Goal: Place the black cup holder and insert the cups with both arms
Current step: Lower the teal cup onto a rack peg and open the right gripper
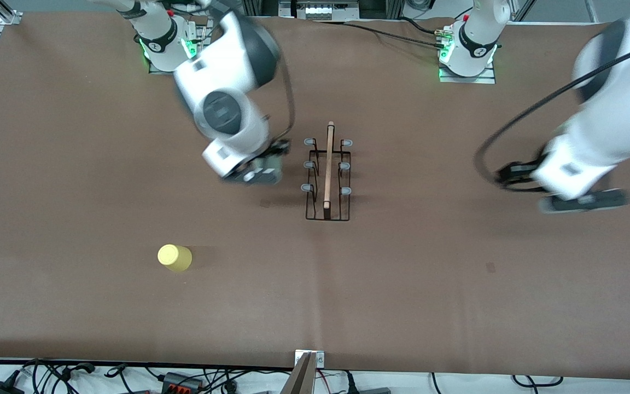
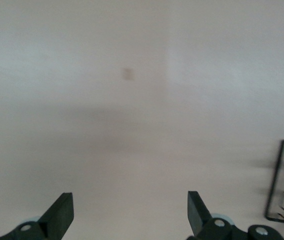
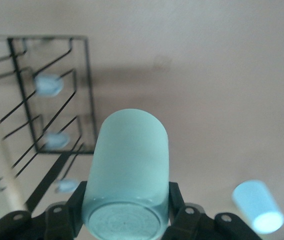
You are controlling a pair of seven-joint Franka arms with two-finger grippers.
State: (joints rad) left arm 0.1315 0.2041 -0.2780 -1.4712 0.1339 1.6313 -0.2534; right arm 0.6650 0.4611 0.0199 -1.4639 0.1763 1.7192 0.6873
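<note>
A brown table (image 1: 402,284) seen from above, with two white robot arms reaching over it; the black cup holder (image 1: 328,178), a thin wire rack with a pale wooden rod handle (image 1: 328,164) along its top and grey-tipped prongs (image 1: 309,142) down both sides, stands on the table between the arms' ends, much closer to the right arm's.

The right gripper (image 3: 127,220) hangs over the table just beside the rack, on the side toward the right arm's end; its fingers (image 3: 177,200) are pinched on a pale mint green cup (image 3: 128,175), gripping it at the closed base, so the cup juts out from between them with its length lying nearly level; in the right wrist view the rack's wire frame and several grey prong tips show just past the cup, and a second cup shows off to one side of the fingers, small and well apart from them, pale blue.

A third cup, the yellow one (image 1: 175,258), stands upside down on the table, nearer to the front camera than the rack and toward the right arm's end.

The left gripper (image 2: 130,212) hangs over bare table toward the left arm's end, well apart from the rack; its fingers (image 2: 62,212) are spread wide with nothing between them; only a corner of the rack's wire frame shows off to one side of them.
</note>
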